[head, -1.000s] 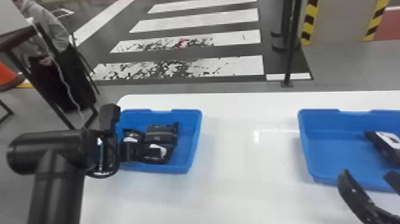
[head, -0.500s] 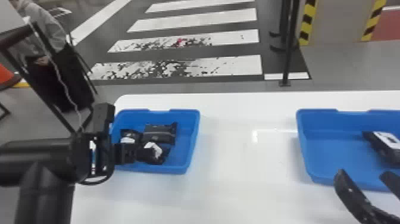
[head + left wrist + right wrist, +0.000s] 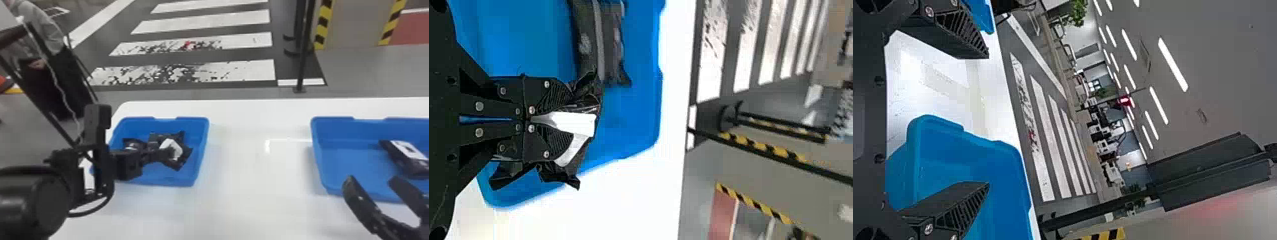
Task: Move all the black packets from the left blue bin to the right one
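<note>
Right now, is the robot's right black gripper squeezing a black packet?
No, the right gripper has its two flat fingers wide apart, with white table and blue plastic bin between them.

A white counter [image 3: 255,207] spans six o'clock, a striped crossing [image 3: 207,21] twelve, a hazard-edged panel [image 3: 354,25] two; ceiling lights [image 3: 1173,65] glow.

- Head view: high, facing forward and down across the table [image 3: 255,207].
- Left wrist view: close to the left bin [image 3: 199,150], facing outward.
- Right wrist view: near the right bin [image 3: 348,159], facing outward.
- Head view shares each bin.
</note>
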Tool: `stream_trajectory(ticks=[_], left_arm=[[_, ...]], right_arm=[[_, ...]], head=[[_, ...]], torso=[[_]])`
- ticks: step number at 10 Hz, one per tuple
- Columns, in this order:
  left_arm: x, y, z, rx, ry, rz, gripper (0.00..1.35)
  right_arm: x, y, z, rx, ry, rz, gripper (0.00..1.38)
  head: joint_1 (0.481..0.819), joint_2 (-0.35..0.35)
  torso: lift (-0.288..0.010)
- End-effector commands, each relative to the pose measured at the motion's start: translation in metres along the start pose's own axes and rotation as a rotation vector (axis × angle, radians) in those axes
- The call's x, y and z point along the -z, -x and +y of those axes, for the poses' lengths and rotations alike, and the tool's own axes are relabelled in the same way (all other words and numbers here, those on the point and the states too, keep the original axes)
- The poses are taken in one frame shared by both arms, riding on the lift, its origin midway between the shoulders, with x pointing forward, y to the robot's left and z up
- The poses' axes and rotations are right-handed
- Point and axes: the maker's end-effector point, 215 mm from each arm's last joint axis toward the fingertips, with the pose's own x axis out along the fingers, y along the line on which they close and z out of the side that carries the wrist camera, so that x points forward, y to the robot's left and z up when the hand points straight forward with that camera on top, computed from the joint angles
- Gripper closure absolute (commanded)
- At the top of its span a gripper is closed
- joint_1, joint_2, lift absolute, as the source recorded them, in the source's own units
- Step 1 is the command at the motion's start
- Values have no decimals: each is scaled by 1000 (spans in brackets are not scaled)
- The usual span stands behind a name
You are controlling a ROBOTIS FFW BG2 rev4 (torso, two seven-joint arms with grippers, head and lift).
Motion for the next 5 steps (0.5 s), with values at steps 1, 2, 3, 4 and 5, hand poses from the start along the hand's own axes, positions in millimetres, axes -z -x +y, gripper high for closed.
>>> stream_trajectory(ticks=[1, 2, 3, 4, 5], left_arm=[[-13, -5, -59, 158, -31, -70, 1153], [-16, -7, -94, 249, -41, -94, 1153], [-16, -9, -121, 319, -41, -105, 1153], [-21, -9, -141, 367, -49, -123, 1153], [-22, -10, -156, 402, -51, -130, 1153]], right_arm=[[-4, -4, 14, -34, -30, -13, 124], [-6, -8, 27, -66, -57, -24, 124], [-10, -13, 44, -106, -82, -36, 124], [-9, -17, 59, -146, -107, -35, 124], [-7, -22, 73, -181, -126, -32, 124]], head=[[695, 189], [695, 147], [695, 109], [695, 84], [695, 78]], torso=[[-185], [-185], [-185], [-185], [-185]])
